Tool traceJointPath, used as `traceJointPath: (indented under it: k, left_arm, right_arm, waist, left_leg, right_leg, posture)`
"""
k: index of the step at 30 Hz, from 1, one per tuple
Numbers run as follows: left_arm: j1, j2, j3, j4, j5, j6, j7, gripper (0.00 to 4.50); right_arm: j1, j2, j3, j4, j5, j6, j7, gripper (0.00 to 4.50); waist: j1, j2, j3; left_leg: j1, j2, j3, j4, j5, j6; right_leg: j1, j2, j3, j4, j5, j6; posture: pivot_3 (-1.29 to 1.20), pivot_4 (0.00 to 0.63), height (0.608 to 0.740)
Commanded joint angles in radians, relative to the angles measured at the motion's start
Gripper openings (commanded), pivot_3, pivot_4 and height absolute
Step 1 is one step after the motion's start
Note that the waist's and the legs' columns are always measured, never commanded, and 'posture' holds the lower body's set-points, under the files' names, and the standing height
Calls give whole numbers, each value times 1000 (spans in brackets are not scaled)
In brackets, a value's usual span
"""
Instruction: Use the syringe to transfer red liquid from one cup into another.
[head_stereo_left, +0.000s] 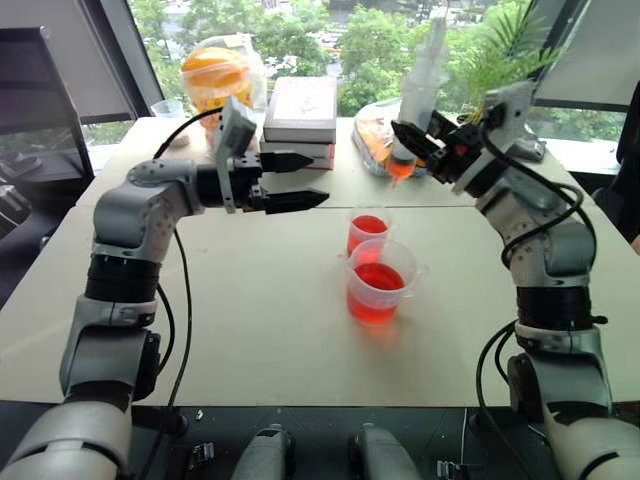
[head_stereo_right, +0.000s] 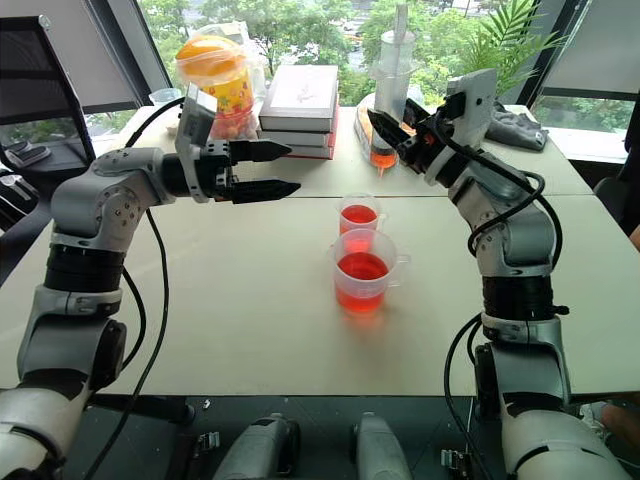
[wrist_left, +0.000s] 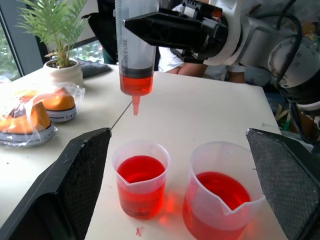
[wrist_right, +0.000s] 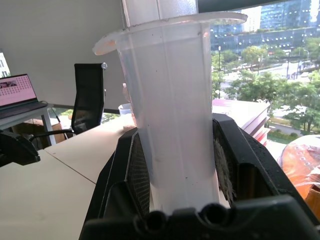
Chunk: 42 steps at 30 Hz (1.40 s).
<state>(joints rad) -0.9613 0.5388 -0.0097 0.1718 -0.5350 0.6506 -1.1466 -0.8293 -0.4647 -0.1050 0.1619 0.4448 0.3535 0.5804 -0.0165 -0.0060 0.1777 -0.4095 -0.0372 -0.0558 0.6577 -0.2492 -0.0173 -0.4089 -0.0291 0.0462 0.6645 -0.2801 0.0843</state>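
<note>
Clear glossy plastic syringe (wrist_left: 134, 45) and cups; seemingly matt table (head_stereo_left: 250, 320).

Both arms are built of rounded silver-grey metallic shells joined by ribbed black collars at the elbows and forearms. Glossy black cables loop loosely outside each arm, running from wrist to lower arm. Each wrist carries a pale grey boxy camera housing. The left gripper (head_stereo_left: 298, 180) and right gripper (head_stereo_right: 385, 131) each have two tapered black fingers; the inner pads (wrist_left: 85, 180) show a fine woven mesh texture.
</note>
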Motion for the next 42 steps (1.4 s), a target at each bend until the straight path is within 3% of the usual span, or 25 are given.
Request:
traceJointPath:
  k: [1, 25, 42]
  left_arm:
    - [-27, -7, 17, -25, -5, -23, 9, 4449]
    - [-343, -243, -21, 390, 110, -268, -79, 4449]
    - [-413, -305, -2, 529, 161, -355, -65, 4449]
  right_arm:
    - [-5, 43, 6, 92, -43, -111, 30, 1421]
    - [109, 129, 20, -90, -52, -55, 4, 1421]
    - [127, 128, 34, -128, -52, -26, 10, 1421]
  waist:
    - [-1, 0, 0]
    - [-1, 0, 0]
    - [-2, 0, 0]
  left_leg:
    - [0, 0, 0, 0, 0, 0]
    - [-1, 0, 1, -1, 0, 0]
    - [-1, 0, 1, -1, 0, 0]
  right_leg:
    - [0, 0, 0, 0, 0, 0]
    - [-1, 1, 0, 0, 0, 0]
    - [-2, 1, 1, 0, 0, 0]
  posture:
    - [0, 150, 740]
    - [0, 150, 740]
    - [0, 150, 740]
